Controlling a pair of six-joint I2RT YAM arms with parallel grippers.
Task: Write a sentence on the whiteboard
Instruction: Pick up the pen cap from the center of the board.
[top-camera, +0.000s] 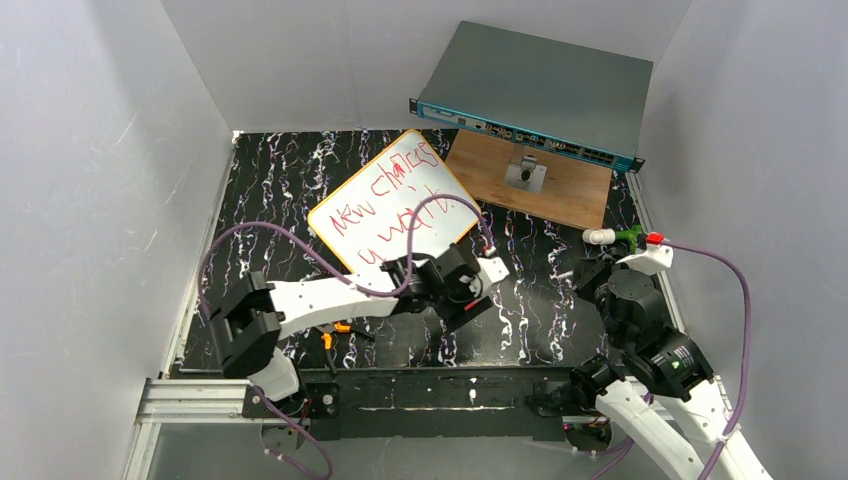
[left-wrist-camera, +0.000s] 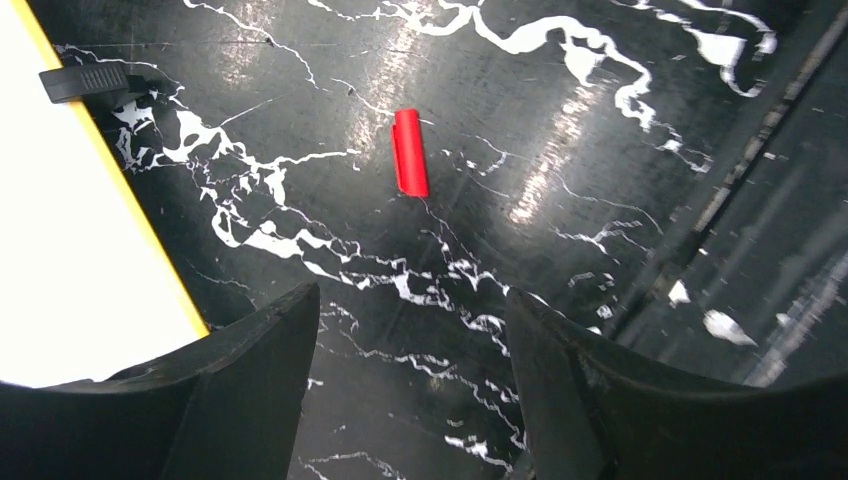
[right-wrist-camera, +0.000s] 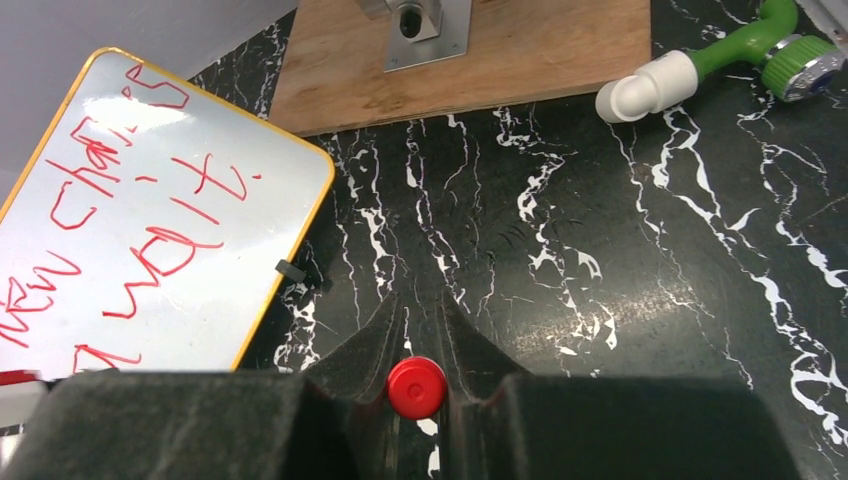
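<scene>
Sentence (right-wrist-camera: 130, 200) stands written. Right tool (right-wrist-camera: 420, 340) clenches the red marker (right-wrist-camera: 416, 387). Left tool (left-wrist-camera: 412, 300), released, hovers over the cap (left-wrist-camera: 409, 152). Capping likely follows.

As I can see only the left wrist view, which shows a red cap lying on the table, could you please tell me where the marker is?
Observer: The marker is pinched between the right fingers.
Operator: Is the whiteboard written on?
Observer: Yes, a red sentence runs across it in two lines.
Operator: What lies beyond it?
Observer: A wooden board, farther from the arms.
</scene>
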